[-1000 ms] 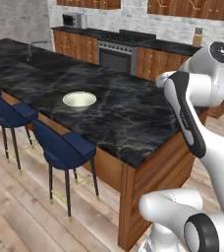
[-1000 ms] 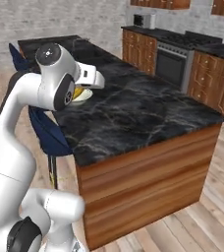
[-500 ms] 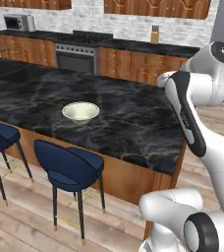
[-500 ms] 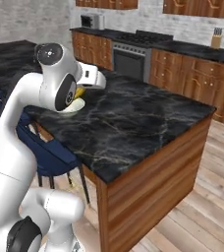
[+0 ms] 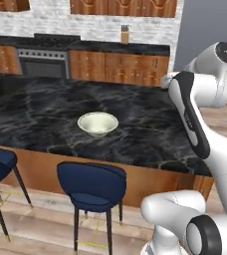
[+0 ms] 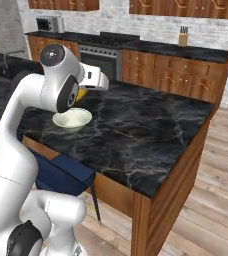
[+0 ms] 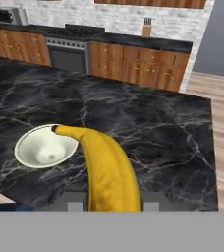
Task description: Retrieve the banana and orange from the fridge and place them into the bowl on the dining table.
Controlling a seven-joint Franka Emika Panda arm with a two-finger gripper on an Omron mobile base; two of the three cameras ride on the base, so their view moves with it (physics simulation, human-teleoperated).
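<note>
The long yellow banana [image 7: 106, 170] is clamped in the fingers [image 7: 109, 203]; the shallow cream-white bowl [image 5: 97, 123] on the black marble table [image 5: 150, 129] sits empty; both drop-offs are left, orange included.

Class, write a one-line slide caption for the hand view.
End effector holding the banana above the dining table, the empty bowl just ahead.

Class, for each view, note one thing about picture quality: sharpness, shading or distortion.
Left base view: soft and slightly blurred, the bowl evenly lit, faint shade beneath. Right base view: the arm hides part of the bowl; the marble dining table shows a dull sheen. Hand view: the banana in the claw looms oversized, stretched by closeness.
</note>
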